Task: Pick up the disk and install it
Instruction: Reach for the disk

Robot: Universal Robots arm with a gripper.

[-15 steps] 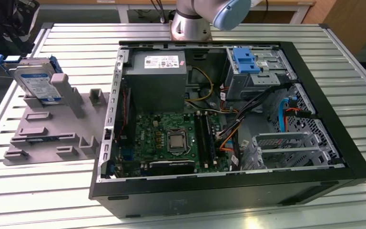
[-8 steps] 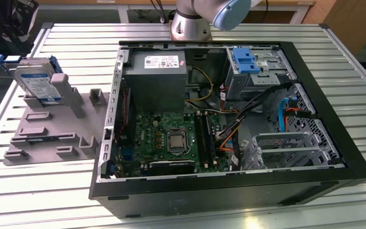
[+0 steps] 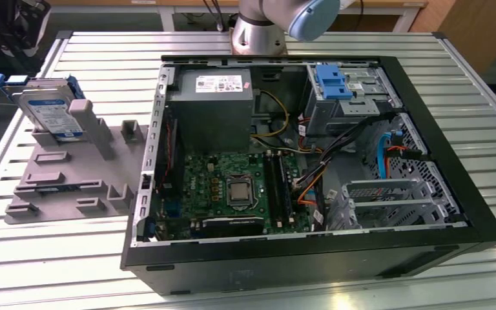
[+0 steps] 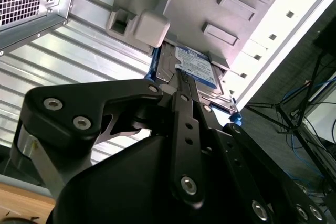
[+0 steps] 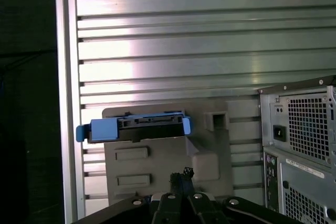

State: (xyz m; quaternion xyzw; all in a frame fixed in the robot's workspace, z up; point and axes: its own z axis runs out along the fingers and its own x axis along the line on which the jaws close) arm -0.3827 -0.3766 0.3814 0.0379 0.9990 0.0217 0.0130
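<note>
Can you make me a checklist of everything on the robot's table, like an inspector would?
Surface: slatted metal table, shiny and bare around the things on it.
Job's things: the disk stands on edge in the grey fixture block, to the exterior view's left of the open computer case; not yet picked up.
Clutter: nothing seen.
Hand: in the first wrist view the hand hangs apart from the disk and touches nothing.
Cables: coloured wires run inside the case beside the motherboard.
Surroundings: a wooden panel past the table's far corner; dark floor beside the table.
</note>
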